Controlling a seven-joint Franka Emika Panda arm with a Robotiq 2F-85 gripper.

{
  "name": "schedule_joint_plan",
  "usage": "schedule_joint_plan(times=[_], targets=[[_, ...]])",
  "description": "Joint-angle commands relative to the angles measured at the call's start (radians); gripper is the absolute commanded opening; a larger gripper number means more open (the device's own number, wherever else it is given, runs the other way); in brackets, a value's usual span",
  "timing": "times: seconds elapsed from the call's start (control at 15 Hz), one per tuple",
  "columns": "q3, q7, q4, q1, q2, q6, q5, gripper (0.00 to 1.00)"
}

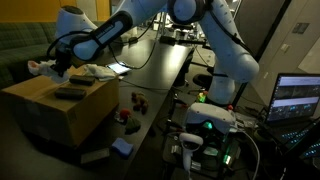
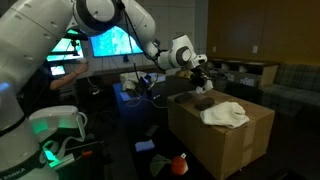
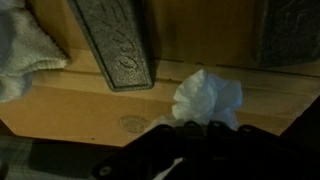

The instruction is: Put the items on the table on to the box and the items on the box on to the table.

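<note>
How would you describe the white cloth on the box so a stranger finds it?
Find the big brown cardboard box on the dark table. On its flat top lies a crumpled white cloth. It is soft and pale, unlike the flat dark slab lying near it.

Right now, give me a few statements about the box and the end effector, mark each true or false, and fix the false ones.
1. A white cloth lies on the box. True.
2. The end effector is wide open. False: it is shut.
3. The end effector hangs over the table, well away from the box. False: it is over the box top, by a crumpled tissue.
4. A dark flat item lies on the box. True.
</note>
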Motion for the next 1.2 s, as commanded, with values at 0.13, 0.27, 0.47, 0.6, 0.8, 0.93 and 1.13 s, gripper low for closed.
schedule_joint_plan(times=[0.13, 0.27, 0.47, 0.6, 0.8, 0.93, 1.13], targets=[[-0.075, 0.053, 0.181, 0.037, 0.144, 0.009, 0.0, 0.02], [-0.101, 0.08, 0.217, 0.047, 0.178, 0.005, -0.001, 0.1], [-0.138, 0.121, 0.243, 0.063, 0.206, 0.009, -0.003, 0.4], [-0.161, 0.138, 0.245, 0.073, 0.206, 0.008, -0.008, 0.56], [-0.18, 0.149, 0.218, 0.084, 0.171, 0.004, -0.009, 0.78], [-0.17, 0.13, 0.176, 0.083, 0.119, 0.003, -0.006, 0.94], [-0.129, 0.084, 0.083, 0.075, 0.004, -0.022, 0.005, 1.0]])
